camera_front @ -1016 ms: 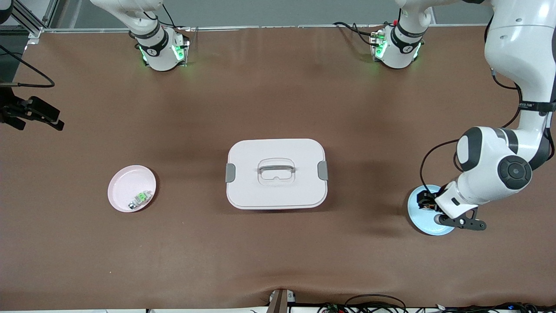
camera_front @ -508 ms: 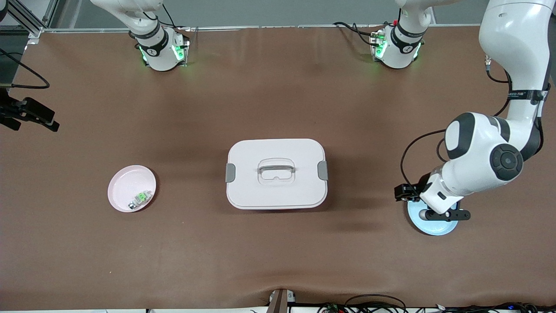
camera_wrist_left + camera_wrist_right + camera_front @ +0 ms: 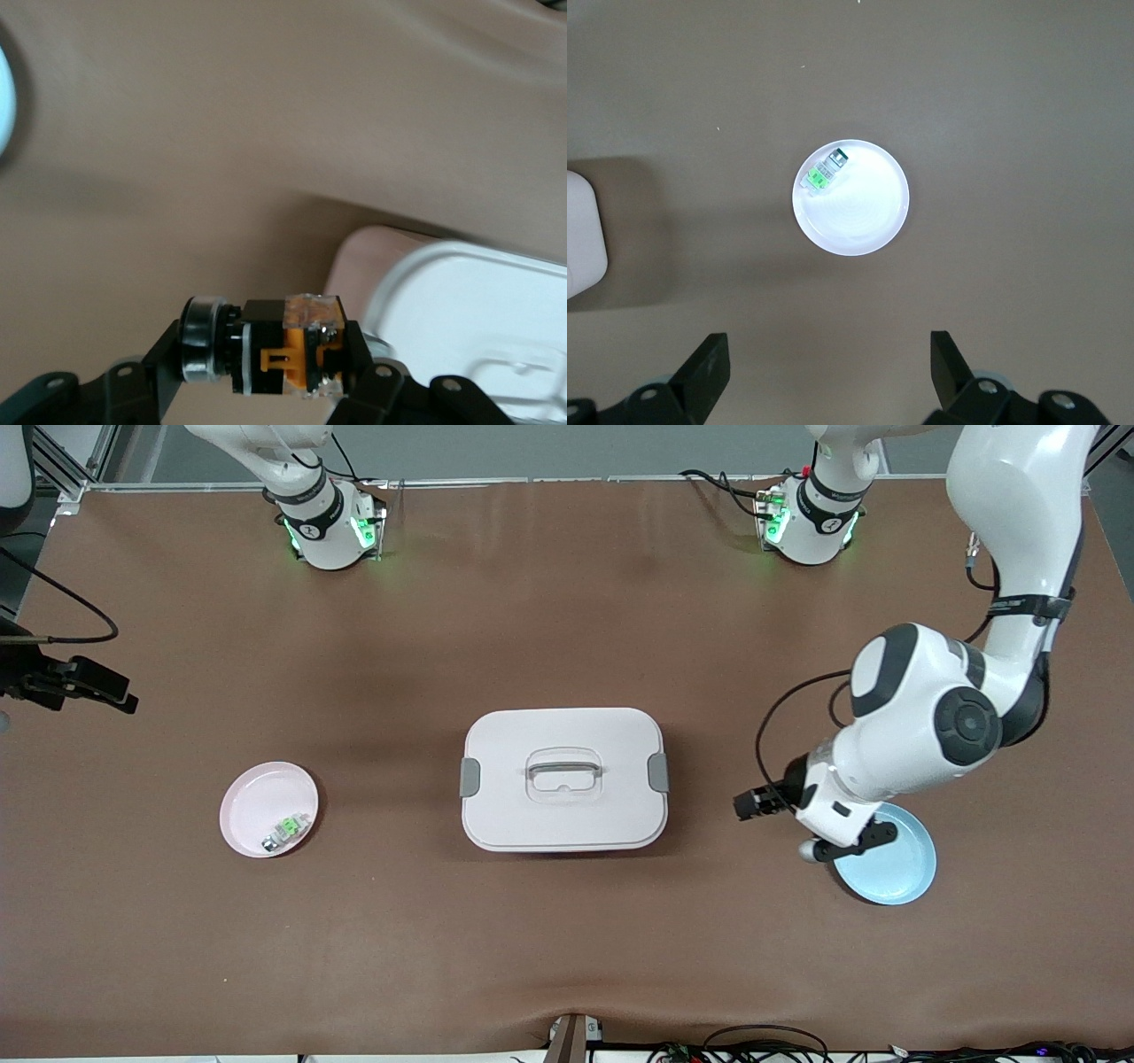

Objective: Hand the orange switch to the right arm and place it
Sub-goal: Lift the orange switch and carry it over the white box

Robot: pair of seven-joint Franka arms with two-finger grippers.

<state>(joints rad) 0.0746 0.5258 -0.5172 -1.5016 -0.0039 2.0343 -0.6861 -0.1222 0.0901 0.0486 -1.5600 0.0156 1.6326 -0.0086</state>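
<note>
The orange switch [image 3: 282,354], black-bodied with an orange middle and a silver end, is clamped between the fingers of my left gripper [image 3: 266,356]. In the front view my left gripper [image 3: 751,804] hangs over the bare table between the white box [image 3: 563,779] and the blue plate [image 3: 904,868]. The switch cannot be made out in that view. My right gripper [image 3: 828,372] is open and empty. It hovers high at the right arm's end of the table [image 3: 97,686], looking down on the pink plate [image 3: 873,226].
The pink plate [image 3: 257,797] holds a pale switch with a green middle [image 3: 285,831], which also shows in the right wrist view [image 3: 824,173]. The lidded white box with a grey handle stands mid-table and shows in the left wrist view [image 3: 496,319].
My left gripper has risen off the blue plate with the orange switch and moved toward the white box. My right gripper has shifted slightly at the table's edge.
</note>
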